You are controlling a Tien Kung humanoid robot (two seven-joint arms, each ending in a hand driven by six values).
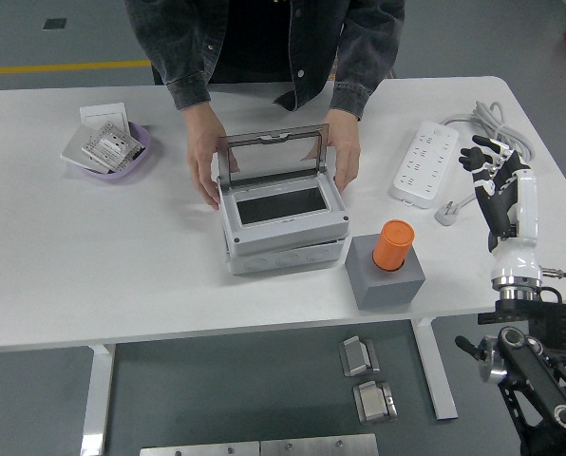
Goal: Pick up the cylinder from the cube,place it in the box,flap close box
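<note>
Orange cylinder (393, 246) is stood upright on the cube (386, 274), box (281, 220) is steadied by a person's hands, seemingly for alignment, while right hand (497, 180) is held spread, empty.
</note>
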